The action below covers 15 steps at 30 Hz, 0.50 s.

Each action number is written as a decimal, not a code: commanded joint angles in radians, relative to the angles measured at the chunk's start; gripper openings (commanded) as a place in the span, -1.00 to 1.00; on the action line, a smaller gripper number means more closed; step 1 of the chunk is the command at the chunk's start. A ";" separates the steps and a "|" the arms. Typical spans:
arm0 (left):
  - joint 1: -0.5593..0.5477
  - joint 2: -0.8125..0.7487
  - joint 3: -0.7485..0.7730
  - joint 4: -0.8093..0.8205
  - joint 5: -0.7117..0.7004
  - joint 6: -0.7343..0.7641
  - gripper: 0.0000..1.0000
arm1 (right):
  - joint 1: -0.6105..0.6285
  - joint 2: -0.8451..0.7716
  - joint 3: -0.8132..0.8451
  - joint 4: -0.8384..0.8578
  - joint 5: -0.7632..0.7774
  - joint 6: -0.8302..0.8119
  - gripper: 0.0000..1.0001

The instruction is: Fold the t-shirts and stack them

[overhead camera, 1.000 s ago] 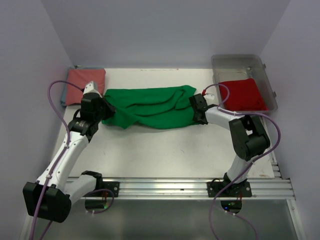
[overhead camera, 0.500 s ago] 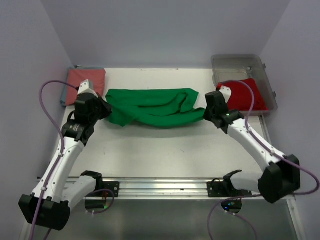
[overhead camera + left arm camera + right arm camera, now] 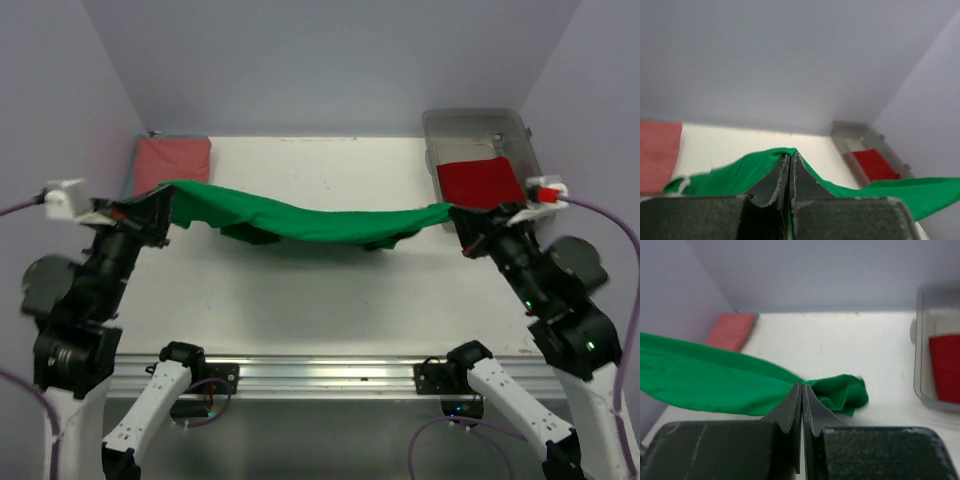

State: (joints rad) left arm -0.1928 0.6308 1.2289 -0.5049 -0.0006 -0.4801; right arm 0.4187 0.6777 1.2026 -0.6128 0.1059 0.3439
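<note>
My left fingers (image 3: 783,175) and right fingers (image 3: 795,406) are each closed tight on one end of the green t-shirt (image 3: 310,222), which hangs stretched above the bench (image 3: 330,300), long axis from 9 to 3 o'clock, sagging in the middle between them.

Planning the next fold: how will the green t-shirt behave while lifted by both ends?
Likely floppy: the green t-shirt sags in the middle between the left end effector and right end effector. Probably light, since thin pinches at its ends carry it.
</note>
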 commanded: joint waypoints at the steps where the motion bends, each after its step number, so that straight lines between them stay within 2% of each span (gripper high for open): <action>1: -0.010 -0.129 0.185 0.112 0.170 0.072 -1.00 | 0.002 -0.124 0.126 0.021 -0.166 -0.112 -1.00; 3: -0.010 -0.141 0.256 0.109 0.256 0.078 -1.00 | -0.001 -0.145 0.201 0.008 -0.216 -0.118 -1.00; 4: -0.013 -0.123 0.315 0.098 0.267 0.083 -1.00 | -0.001 -0.159 0.222 0.011 -0.235 -0.120 -1.00; 8: -0.019 -0.077 0.377 0.108 0.275 0.080 -1.00 | -0.003 -0.152 0.320 0.038 -0.273 -0.092 -1.00; 11: -0.034 0.007 0.429 0.068 0.156 0.093 -1.00 | -0.003 -0.071 0.357 0.050 -0.143 -0.037 -1.00; 13: -0.045 0.065 0.437 0.033 0.026 0.100 -1.00 | -0.003 0.002 0.374 0.027 -0.028 0.018 -1.00; 14: -0.049 0.134 0.440 0.019 0.005 0.097 -1.00 | -0.003 0.040 0.379 0.021 0.003 0.029 -1.00; 15: -0.053 0.171 0.439 0.010 -0.046 0.097 -1.00 | -0.003 0.136 0.387 0.010 0.033 0.036 -1.00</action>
State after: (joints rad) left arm -0.2314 0.6044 1.6913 -0.3958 0.1223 -0.4103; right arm 0.4187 0.5812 1.5955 -0.5617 -0.0101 0.3176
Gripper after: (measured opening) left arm 0.008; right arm 0.010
